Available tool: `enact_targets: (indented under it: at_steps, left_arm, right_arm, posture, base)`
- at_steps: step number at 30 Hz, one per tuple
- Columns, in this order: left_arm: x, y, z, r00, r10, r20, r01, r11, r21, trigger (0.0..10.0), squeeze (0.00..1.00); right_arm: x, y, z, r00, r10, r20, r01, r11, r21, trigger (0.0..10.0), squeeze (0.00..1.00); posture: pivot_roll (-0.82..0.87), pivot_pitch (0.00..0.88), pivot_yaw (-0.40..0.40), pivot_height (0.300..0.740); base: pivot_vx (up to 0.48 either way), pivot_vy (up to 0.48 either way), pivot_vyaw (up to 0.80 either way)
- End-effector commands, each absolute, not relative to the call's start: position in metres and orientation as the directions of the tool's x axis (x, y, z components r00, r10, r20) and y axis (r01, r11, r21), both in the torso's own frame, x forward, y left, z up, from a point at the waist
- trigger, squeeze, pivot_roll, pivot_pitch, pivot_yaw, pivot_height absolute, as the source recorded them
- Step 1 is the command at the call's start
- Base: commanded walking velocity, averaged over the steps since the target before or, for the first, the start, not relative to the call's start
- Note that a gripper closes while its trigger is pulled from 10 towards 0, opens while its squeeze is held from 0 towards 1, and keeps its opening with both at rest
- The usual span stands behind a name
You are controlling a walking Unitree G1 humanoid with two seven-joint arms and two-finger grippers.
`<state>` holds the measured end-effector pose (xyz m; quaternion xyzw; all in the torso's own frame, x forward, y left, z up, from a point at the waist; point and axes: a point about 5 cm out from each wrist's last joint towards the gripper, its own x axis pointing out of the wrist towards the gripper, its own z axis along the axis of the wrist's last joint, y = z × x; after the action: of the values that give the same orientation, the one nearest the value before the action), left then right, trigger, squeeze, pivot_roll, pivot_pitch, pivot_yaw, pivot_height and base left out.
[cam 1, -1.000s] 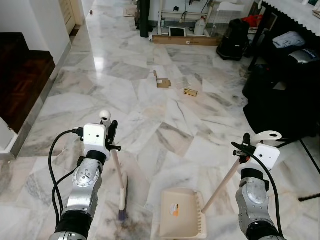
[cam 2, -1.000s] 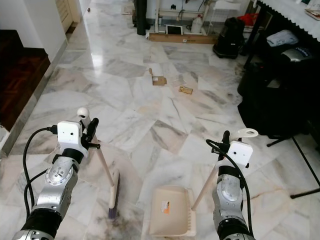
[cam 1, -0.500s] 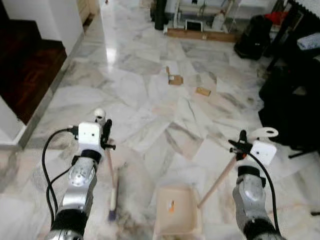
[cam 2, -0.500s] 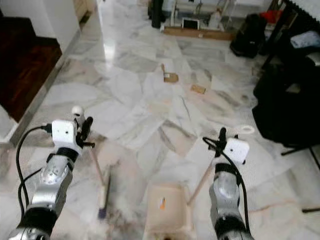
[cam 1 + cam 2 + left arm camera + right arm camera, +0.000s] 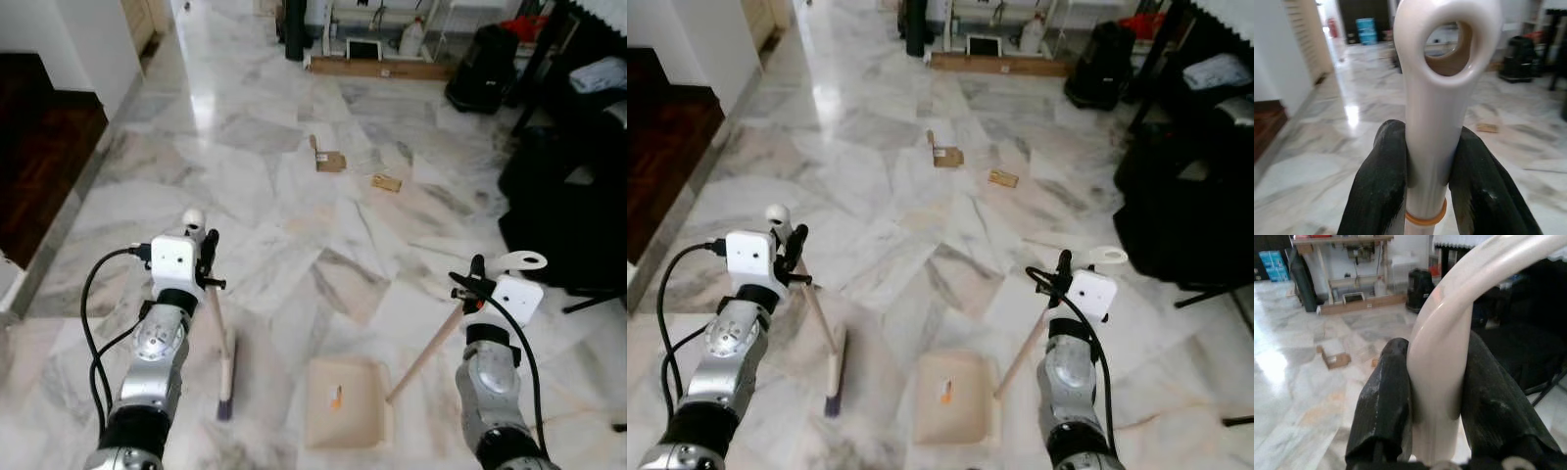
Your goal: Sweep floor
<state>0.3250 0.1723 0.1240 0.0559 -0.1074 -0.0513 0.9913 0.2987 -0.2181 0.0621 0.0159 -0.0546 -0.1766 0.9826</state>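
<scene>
Left gripper (image 5: 1432,196) fingers clamped on broom (image 5: 224,362) handle, bristles down on marble floor (image 5: 255,186). Right gripper (image 5: 1435,406) fingers clamped on dustpan (image 5: 348,401) handle, pan flat beside broom, likely ready to receive. Cardboard scraps (image 5: 328,160) lie well ahead, unswept.

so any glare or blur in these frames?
Left eye view: window glare on the marble floor, scene otherwise fairly sharp, cardboard scraps readable. Left wrist view: broom handle and fingers crisp, room behind soft. Right wrist view: dustpan handle close and slightly overexposed, background softer.
</scene>
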Motion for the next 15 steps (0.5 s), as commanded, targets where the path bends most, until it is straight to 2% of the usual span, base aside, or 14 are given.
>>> enact_targets:
  at_steps: [1, 15]
  left_arm:
    - [0.3269, 0.1721, 0.1319, 0.963, -0.12, 0.242, 0.094, 0.989, 0.116, 10.0, 0.0]
    - [0.3259, 0.1718, 0.1276, 0.964, -0.134, 0.229, 0.109, 0.987, 0.12, 10.0, 0.0]
  right_arm:
    - [0.3037, -0.2177, 0.0715, 0.928, -0.346, 0.141, 0.341, 0.938, 0.058, 10.0, 0.0]
    - [0.3035, -0.2135, 0.0688, 0.933, -0.335, 0.132, 0.33, 0.942, 0.056, 10.0, 0.0]
  posture:
    - [0.14, 0.103, -0.068, 0.74]
    - [0.15, 0.042, -0.062, 0.74]
  base:
    - [0.33, 0.0, 0.0]
    - [0.326, 0.0, 0.0]
